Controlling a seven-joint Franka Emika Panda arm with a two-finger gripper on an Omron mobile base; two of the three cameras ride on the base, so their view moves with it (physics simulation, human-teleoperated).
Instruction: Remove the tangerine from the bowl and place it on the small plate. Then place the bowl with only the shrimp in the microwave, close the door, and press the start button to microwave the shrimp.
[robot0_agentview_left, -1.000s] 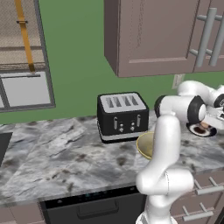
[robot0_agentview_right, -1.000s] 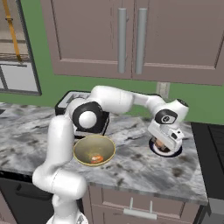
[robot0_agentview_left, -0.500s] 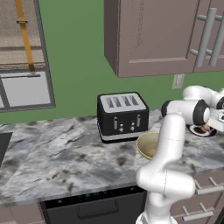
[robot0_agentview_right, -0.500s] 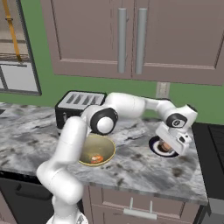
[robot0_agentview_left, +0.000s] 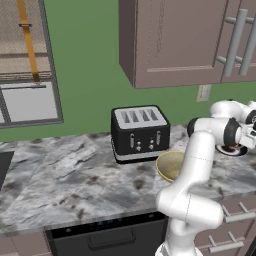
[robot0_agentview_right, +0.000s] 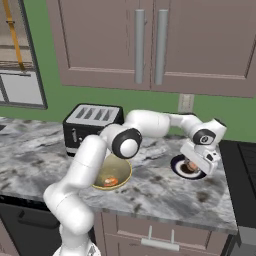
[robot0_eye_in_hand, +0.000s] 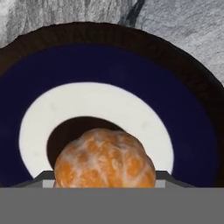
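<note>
The arm reached across the marble counter (robot0_agentview_right: 165, 192) toward its right end, with the gripper (robot0_agentview_right: 192, 165) directly over the small plate (robot0_agentview_right: 176, 166), which lay near the counter's back edge below a wall outlet (robot0_agentview_right: 185, 103). In the hand view the tangerine (robot0_eye_in_hand: 105, 158) sat at the gripper's end, above the plate's white centre (robot0_eye_in_hand: 65, 109), casting a dark shadow on it; the grey fingers showed on both sides of the fruit, closed against it, so the tangerine was held between the jaws. The bowl (robot0_agentview_right: 112, 175) stood near the counter's front edge, just in front of the black 4-slot toaster (robot0_agentview_right: 92, 127), and it held the shrimp (robot0_agentview_right: 111, 181). In the left base view the bowl (robot0_agentview_left: 170, 165) lay partly behind the arm's white link, beside the toaster (robot0_agentview_left: 140, 132). Brownish-mauve cabinets (robot0_agentview_right: 150, 45) hung above the counter.
</note>
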